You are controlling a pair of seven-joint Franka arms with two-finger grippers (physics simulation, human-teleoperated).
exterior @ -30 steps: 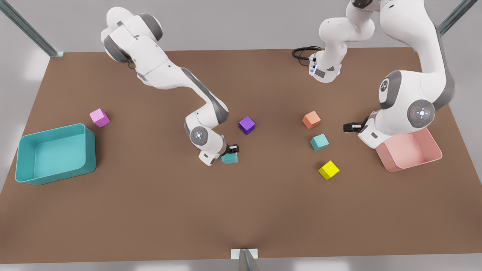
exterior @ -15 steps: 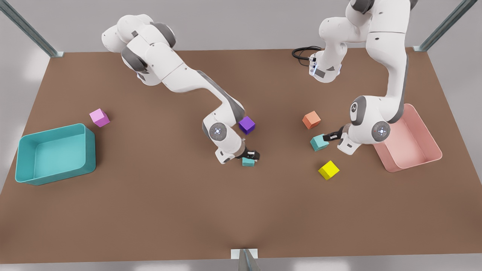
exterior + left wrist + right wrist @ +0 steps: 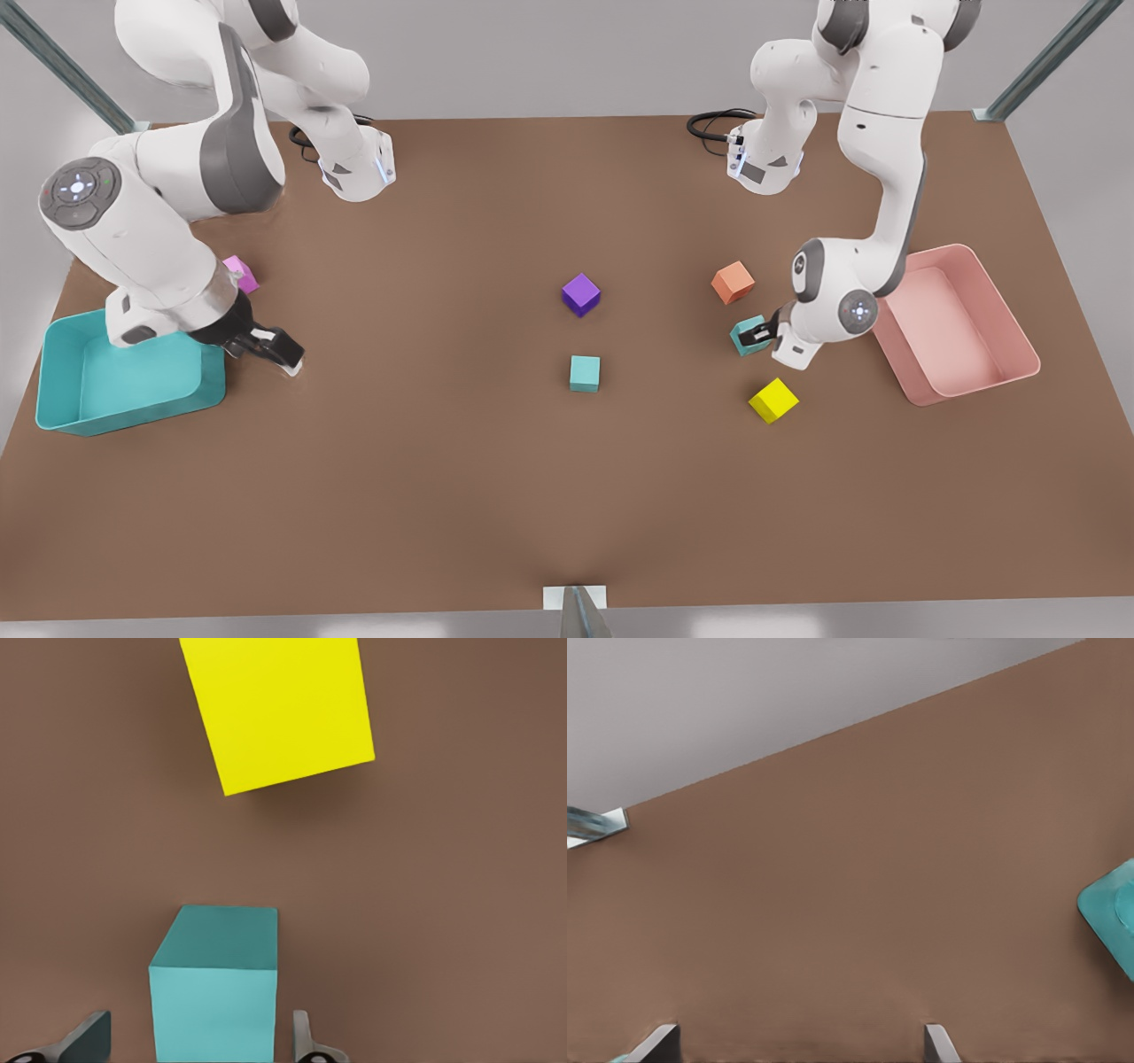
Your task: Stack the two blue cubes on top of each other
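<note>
meanwhile the left gripper (image 3: 755,336), on the front view's right, sits low at one teal cube (image 3: 747,337) on the brown worktop (image 3: 443,496), between the orange cube (image 3: 733,282) and the yellow cube (image 3: 773,400). its wrist view shows that teal cube (image 3: 215,992) between the two spread fingers (image 3: 303,1041), one on each side with a slight gap, so the cube is straddled but not squeezed; the yellow cube (image 3: 279,709) lies beyond it. the second teal cube (image 3: 585,373) rests alone near the middle of the worktop, just below the purple cube (image 3: 580,294) in the front view and well apart from the first. the right gripper (image 3: 282,354), on the front view's left, hangs beside the teal bin (image 3: 124,372), near the pink cube (image 3: 241,273). its fingers (image 3: 939,1043) are parted with nothing between them, over bare worktop, with a corner of the teal bin (image 3: 1112,912) at the edge. a pink bin (image 3: 961,323) stands at the front view's right.
</note>
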